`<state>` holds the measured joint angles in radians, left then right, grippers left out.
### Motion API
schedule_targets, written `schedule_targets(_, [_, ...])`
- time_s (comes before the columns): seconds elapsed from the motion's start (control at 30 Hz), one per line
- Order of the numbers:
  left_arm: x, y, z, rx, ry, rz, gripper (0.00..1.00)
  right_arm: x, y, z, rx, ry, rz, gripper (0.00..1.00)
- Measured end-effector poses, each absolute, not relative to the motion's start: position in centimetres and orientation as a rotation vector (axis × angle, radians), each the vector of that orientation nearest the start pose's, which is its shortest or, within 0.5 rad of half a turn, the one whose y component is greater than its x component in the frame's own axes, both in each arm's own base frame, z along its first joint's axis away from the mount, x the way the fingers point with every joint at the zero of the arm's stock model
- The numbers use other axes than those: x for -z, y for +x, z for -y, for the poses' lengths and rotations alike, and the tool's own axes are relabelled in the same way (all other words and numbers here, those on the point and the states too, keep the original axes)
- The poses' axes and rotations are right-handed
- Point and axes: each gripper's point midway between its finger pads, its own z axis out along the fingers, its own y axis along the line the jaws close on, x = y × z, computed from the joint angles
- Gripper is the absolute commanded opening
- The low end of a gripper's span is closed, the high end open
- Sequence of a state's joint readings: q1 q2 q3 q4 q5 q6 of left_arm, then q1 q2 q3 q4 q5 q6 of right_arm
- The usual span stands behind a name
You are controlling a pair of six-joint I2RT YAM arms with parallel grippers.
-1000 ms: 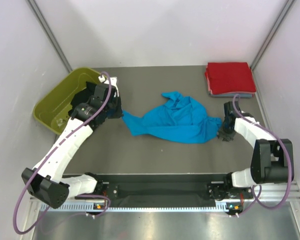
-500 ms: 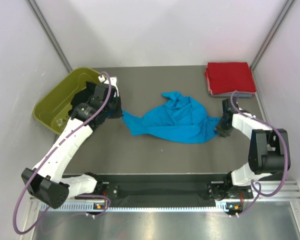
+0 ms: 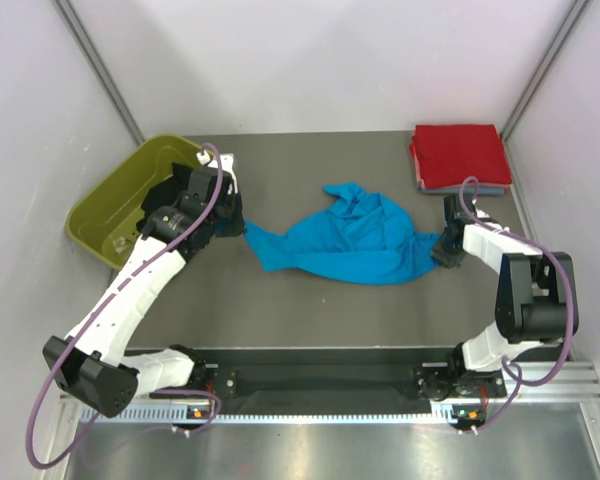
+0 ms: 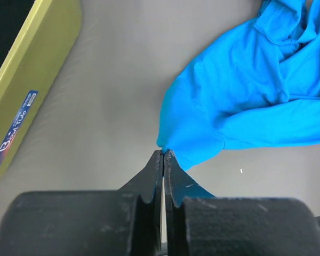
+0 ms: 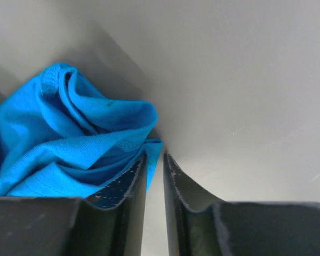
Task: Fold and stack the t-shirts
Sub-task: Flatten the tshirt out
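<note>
a folded red t-shirt (image 3: pixel 458 155) is seen stacked on a grey-blue t-shirt (image 3: pixel 465 189), of which only a thin edge shows. the pile sits a little beyond the right gripper (image 3: pixel 446 252), at the far right corner of the table (image 3: pixel 310 305). that part of the task is judged done.

the turquoise t-shirt (image 3: pixel 355 245) lies crumpled and unfolded between the two grippers, and its ends reach both of them. the left gripper (image 4: pixel 163 153) is closed, with the shirt's left corner pinched at its fingertips. from there the cloth runs ahead of it and off to its right. the right gripper's jaws stand a narrow way apart, and bare table is seen in part of the gap. the bunched right end of the shirt lies against the tip of its left finger (image 5: pixel 134 176) and just ahead of it. a thin edge of cloth is seen between the jaws, but they are still closing on it, so this end is judged not yet gripped.

an olive-green tub (image 3: pixel 100 215) stands just to the left of the left gripper. something black is glimpsed inside it in the left wrist view, but it cannot be told whether it is a shirt.

about half of the work is judged to be left. the turquoise shirt has to be taken at both ends, spread flat, folded to a square and set on the pile. whatever is waiting in the tub would follow.
</note>
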<state>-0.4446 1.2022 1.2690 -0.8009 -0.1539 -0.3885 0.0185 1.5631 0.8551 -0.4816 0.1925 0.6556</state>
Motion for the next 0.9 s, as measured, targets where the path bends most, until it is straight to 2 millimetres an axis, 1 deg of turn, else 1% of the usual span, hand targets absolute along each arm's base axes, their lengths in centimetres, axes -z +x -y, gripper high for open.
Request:
schedule_targets(0.07, [-24.0,29.8,13.0,0.252,-0.014,-2.307,0.0,-1.8,30.8,0.4,0.075,0.897,-2.559,0.09])
schedule_targets(0.1, [-24.0,29.8,13.0,0.253,-0.015,-2.307,0.0,-1.8,31.0,0.4,0.074,0.898,-2.554,0.02])
schedule_targets(0.13, [-24.0,29.8,13.0,0.253,-0.015,-2.307,0.0,-1.8,31.1,0.4,0.073,0.896,-2.552,0.0])
schedule_targets(0.33, [-24.0,29.8,13.0,0.254,-0.016,-2.307,0.0,-1.9,31.2,0.4,0.072,0.882,-2.551,0.0])
schedule_targets(0.43, [-24.0,29.8,13.0,0.258,-0.015,-2.309,0.0,-2.1,30.9,0.5,0.077,0.863,-2.553,0.0])
schedule_targets(0.5, [-24.3,29.8,13.1,0.264,-0.015,-2.305,0.0,-2.9,30.3,0.6,0.089,0.854,-2.557,0.0])
schedule_targets(0.53, [-24.6,29.9,13.2,0.268,-0.017,-2.299,0.0,-3.9,30.0,0.7,0.089,0.847,-2.543,0.0])
schedule_targets(0.57, [-25.2,30.1,13.3,0.274,-0.019,-2.291,0.0,-5.3,29.8,0.9,0.085,0.837,-2.515,0.0])
schedule_targets(0.63, [-26.8,30.6,13.5,0.29,-0.024,-2.258,0.0,-8.9,29.7,1.1,0.067,0.819,-2.443,0.0])
schedule_targets(0.67, [-28.0,31.0,13.7,0.302,-0.028,-2.234,0.0,-11.4,29.9,1.2,0.049,0.809,-2.388,0.0])
schedule_targets(0.7, [-29.5,31.4,13.9,0.318,-0.033,-2.2,0.0,-14.2,30.3,1.3,0.027,0.796,-2.321,0.0])
schedule_targets(0.73, [-31.0,31.7,14.1,0.333,-0.038,-2.17,0.0,-16.5,30.5,1.3,0.007,0.785,-2.265,0.0])
schedule_targets(0.77, [-32.6,32.0,14.3,0.349,-0.044,-2.139,0.0,-19.6,30.7,1.4,-0.017,0.773,-2.192,0.0])
schedule_targets(0.8, [-34.8,32.4,14.5,0.374,-0.053,-2.092,0.0,-23.0,30.6,1.5,-0.047,0.759,-2.109,0.0])
schedule_targets(0.83, [-36.8,32.5,14.6,0.399,-0.063,-2.048,0.0,-25.4,30.4,1.5,-0.068,0.748,-2.053,0.0])
schedule_targets(0.9, [-41.2,32.3,14.8,0.458,-0.078,-1.951,0.0,-31.0,29.0,1.6,-0.114,0.723,-1.921,0.0])
